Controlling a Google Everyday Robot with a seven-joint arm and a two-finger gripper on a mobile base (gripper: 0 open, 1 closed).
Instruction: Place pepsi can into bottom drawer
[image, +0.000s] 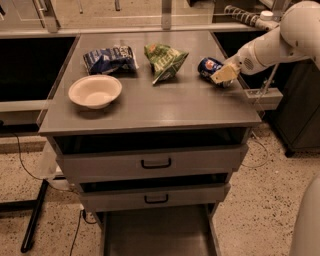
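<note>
The pepsi can (208, 66), dark blue with a round logo, lies on its side at the right rear of the grey cabinet top (165, 105). My gripper (223, 74) reaches in from the right on a white arm (280, 40) and sits against the can's right side, low over the top. The bottom drawer (155, 234) is pulled out at the foot of the cabinet. Its flat grey floor holds nothing that shows.
A white bowl (95, 91) sits front left on the top, a blue-and-white snack bag (109, 59) behind it, and a green snack bag (165, 59) just left of the can. Two shut drawer fronts (156, 163) with black handles are above the open drawer. A black stand leg (32, 220) is on the floor at left.
</note>
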